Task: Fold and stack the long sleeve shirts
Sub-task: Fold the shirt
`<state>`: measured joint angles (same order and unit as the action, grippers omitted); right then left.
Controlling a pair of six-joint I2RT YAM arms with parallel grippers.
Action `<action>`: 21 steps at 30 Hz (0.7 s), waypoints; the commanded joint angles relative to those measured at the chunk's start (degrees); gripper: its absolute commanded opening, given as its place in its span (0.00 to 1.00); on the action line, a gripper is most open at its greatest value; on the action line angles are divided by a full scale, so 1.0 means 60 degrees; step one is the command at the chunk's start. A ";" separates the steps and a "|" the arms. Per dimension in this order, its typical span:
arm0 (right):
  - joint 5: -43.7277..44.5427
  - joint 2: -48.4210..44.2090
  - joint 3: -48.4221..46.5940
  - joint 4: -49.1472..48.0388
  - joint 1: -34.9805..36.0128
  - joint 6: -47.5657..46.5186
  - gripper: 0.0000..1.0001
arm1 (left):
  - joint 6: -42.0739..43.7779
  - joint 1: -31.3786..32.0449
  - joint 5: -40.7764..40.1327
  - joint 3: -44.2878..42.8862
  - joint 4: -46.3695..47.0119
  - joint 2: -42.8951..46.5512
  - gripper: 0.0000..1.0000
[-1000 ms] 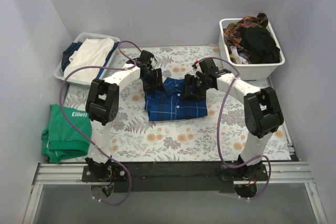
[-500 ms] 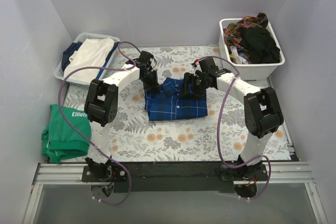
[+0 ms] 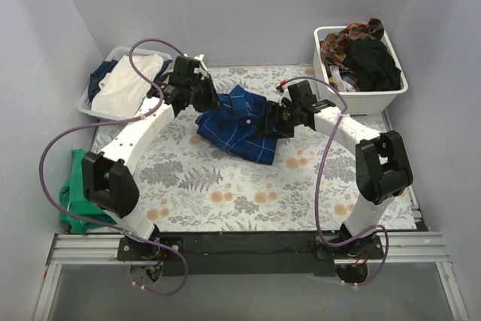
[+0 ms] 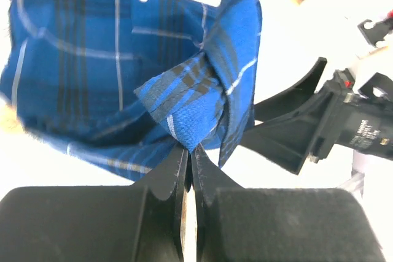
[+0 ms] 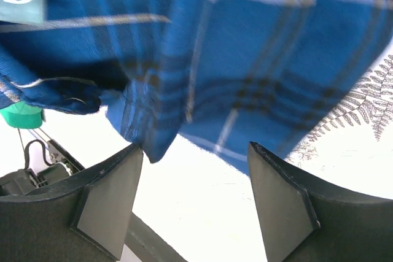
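Observation:
A dark blue plaid long sleeve shirt [image 3: 239,124] with thin white lines is partly lifted off the table at the middle back, bunched and skewed. My left gripper [image 3: 201,95] is at its left end, shut on a pinched fold of the cloth [image 4: 196,108], with the fingertips [image 4: 178,157] pressed together. My right gripper [image 3: 272,121] is at the shirt's right side and stands open. In the right wrist view the shirt [image 5: 258,59] hangs just past the wide-apart fingers [image 5: 279,200], and nothing lies between the pads.
A basket [image 3: 101,107] of folded clothes stands at the back left. A white bin [image 3: 361,94] heaped with dark and patterned garments is at the back right. A green garment [image 3: 79,193] lies at the left edge of the floral table cloth [image 3: 225,186].
My left gripper shut on the shirt's left part and swung it up toward the back left. The shirt rose and skewed. The right gripper stayed open and shifted little.

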<state>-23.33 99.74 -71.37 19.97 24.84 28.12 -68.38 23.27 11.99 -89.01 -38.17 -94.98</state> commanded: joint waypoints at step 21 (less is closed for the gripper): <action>0.1940 0.0645 -0.1859 0.0715 -0.0434 -0.0600 0.87 | -0.0249 -0.0904 -0.2189 -0.0091 0.0708 -0.2159 0.40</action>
<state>-13.80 101.12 -78.59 24.01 22.35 24.86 -72.25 18.41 -0.45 -85.32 -35.51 -110.37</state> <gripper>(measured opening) 0.871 0.378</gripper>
